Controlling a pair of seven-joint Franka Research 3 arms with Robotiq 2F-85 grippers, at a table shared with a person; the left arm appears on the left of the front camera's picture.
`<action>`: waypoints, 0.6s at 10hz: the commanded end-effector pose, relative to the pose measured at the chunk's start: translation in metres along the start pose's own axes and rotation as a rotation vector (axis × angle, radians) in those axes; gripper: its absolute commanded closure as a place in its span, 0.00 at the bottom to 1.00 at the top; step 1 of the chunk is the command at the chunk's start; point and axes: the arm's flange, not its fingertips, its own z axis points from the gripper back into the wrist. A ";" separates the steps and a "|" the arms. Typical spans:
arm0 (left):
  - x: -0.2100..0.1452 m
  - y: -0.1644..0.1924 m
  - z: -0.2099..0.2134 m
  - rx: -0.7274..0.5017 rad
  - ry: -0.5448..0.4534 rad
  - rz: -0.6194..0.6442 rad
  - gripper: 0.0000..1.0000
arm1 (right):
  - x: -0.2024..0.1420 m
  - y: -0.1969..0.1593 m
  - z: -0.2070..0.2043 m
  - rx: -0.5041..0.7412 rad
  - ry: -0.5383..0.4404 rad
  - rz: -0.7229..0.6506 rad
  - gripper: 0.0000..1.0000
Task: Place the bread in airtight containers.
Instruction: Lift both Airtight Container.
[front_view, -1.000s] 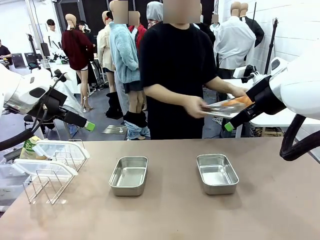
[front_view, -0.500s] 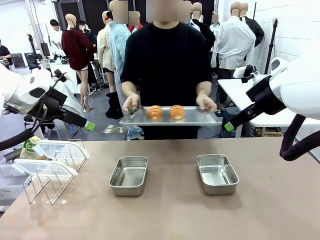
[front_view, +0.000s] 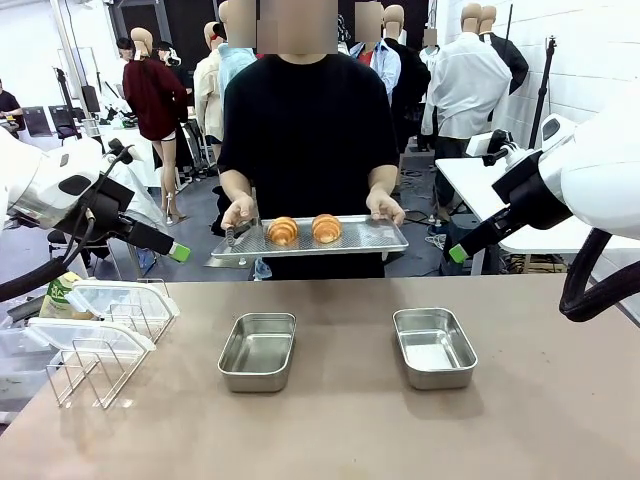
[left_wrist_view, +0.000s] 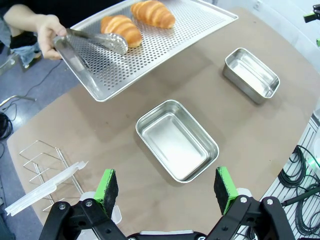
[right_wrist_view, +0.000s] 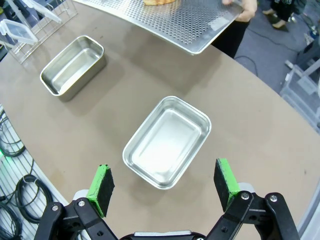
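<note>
Two golden-brown rolls of bread (front_view: 283, 231) (front_view: 326, 228) lie on a perforated metal tray (front_view: 370, 236) that a person holds in both hands above the table's far edge. The left wrist view shows the bread (left_wrist_view: 120, 29) (left_wrist_view: 153, 12) and tongs (left_wrist_view: 95, 41) in the person's hand. Two shiny steel containers (front_view: 258, 350) (front_view: 433, 346) sit open on the table, with nothing in them. My left gripper (front_view: 180, 253) (left_wrist_view: 165, 187) hangs open high to the left of the left container (left_wrist_view: 176, 140). My right gripper (front_view: 457, 253) (right_wrist_view: 163, 182) hangs open above the right container (right_wrist_view: 167, 141).
A wire rack (front_view: 95, 365) at the table's left edge carries clear white-rimmed lids (front_view: 90, 335) (front_view: 125, 295). Brown tabletop (front_view: 350, 430) lies bare around and in front of the containers. Cables (left_wrist_view: 300, 170) hang beside the table.
The person has shifted left with the tray and lowered it toward the table's far edge. Neither arm has moved, and both grippers stay open.
</note>
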 end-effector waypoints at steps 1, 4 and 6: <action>-0.001 0.001 0.000 -0.001 0.001 -0.001 0.00 | 0.000 0.000 -0.001 0.010 -0.003 -0.004 0.00; -0.001 0.001 0.000 -0.001 0.001 -0.001 0.00 | 0.000 0.000 -0.001 0.010 -0.003 -0.004 0.00; -0.001 0.001 0.000 -0.001 0.001 -0.001 0.00 | 0.000 0.000 -0.001 0.010 -0.003 -0.004 0.00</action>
